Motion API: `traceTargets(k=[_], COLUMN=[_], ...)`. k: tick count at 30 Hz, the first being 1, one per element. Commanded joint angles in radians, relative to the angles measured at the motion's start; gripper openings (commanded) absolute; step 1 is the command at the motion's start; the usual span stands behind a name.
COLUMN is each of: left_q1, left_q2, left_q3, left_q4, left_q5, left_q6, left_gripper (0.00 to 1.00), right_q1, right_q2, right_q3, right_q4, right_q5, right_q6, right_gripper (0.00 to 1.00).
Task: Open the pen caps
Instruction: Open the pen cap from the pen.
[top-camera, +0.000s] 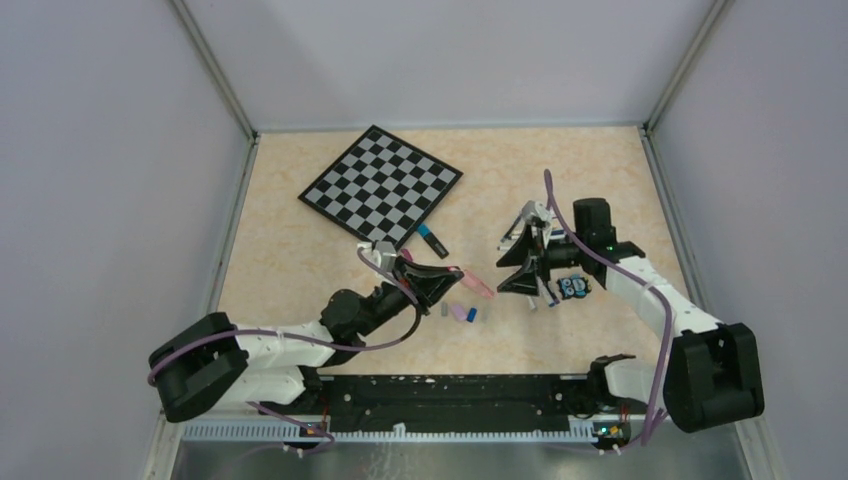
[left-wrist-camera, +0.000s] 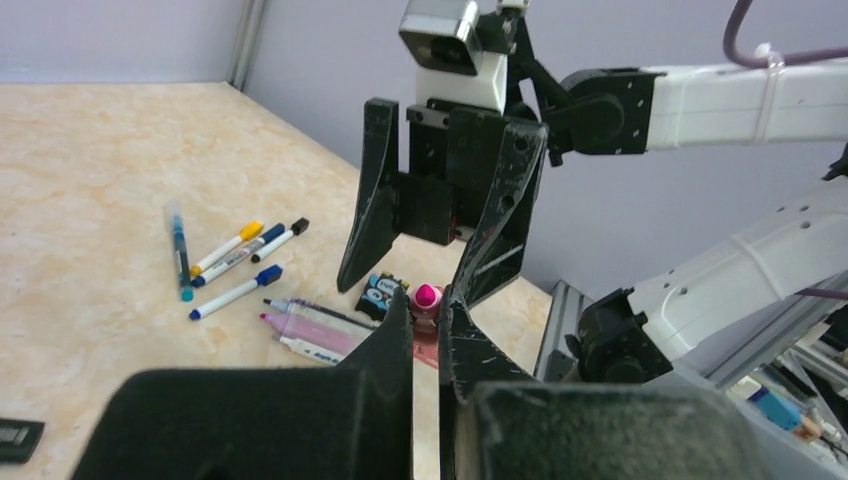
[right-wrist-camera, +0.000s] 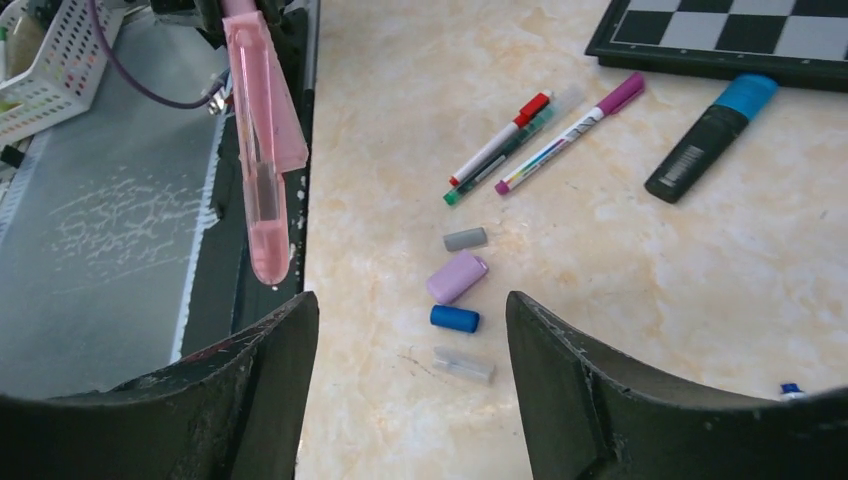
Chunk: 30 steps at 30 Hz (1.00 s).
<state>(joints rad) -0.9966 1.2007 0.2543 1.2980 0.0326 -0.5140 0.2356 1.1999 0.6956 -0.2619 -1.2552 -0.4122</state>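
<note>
— Where do the jaws stand?

— My left gripper (left-wrist-camera: 425, 325) has its jaws pressed onto the pink highlighter (right-wrist-camera: 262, 150). It holds the highlighter clear of the surface (top-camera: 300, 260), free end aimed at my right gripper (top-camera: 514, 267). The right jaws are spread wide and grip nothing.

— Do they touch the highlighter?

— From the left wrist, the right fingers (left-wrist-camera: 372, 200) stand on either side, just past its bright pink tip, and apart from it. I cannot tell whether that tip is a cap or a bare nib.

— And the caps?

— Four lie loose on the surface, below and between the two grippers. They form a short row: a grey cap (right-wrist-camera: 465, 239), a lilac cap (right-wrist-camera: 457, 277), a blue cap (right-wrist-camera: 454, 319) and a clear cap (right-wrist-camera: 463, 365). They are near one another, and I see none touching. Beyond them a red-capped pen (right-wrist-camera: 500, 150) and a purple-capped pen (right-wrist-camera: 570, 135) lie side by side. A black highlighter (right-wrist-camera: 712, 137), with its blue top on, lies just beside the checkered board (top-camera: 380, 185). Under the right gripper is a fan of thin pens (left-wrist-camera: 235, 262) with yellow, black and blue ends. The small owl-like figure (top-camera: 573, 288) is close by.
</note>
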Motion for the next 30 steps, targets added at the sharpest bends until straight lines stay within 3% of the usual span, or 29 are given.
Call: traceTargets(k=[1,8,17,21,25,30], left_q1=[0.003,0.001,-0.002,-0.004,-0.003,-0.004], left_q2=[-0.061,-0.013,0.119,0.130,0.118,0.089], left_q3=[0.043,0.103,0.179,0.181,0.175,0.150], left_q4=[-0.191,-0.252,-0.197,-0.182,-0.181,-0.181], left_q5=[0.056,0.161,0.229,0.217,0.184,0.144], left_q6=[0.087,0.112,0.053,0.045,0.045,0.049], left_gripper=[0.00,0.00,0.00,0.00,0.00,0.00], right_q1=[-0.047,-0.039,0.089,0.134,0.163,0.173], right_q2=[-0.045,-0.052,-0.008,0.012,0.039,0.040], right_q3=[0.034,-0.075,-0.077,-0.065,-0.042,-0.041], right_q4=[-0.006,0.369,0.326,0.251,0.151,0.146], right_q5=[-0.095,-0.290,-0.154,-0.086,-0.046,-0.080], right_q6=[-0.038,0.281,0.267,0.204,0.138,0.110], right_gripper=[0.68,0.67,0.63,0.54,0.42,0.00])
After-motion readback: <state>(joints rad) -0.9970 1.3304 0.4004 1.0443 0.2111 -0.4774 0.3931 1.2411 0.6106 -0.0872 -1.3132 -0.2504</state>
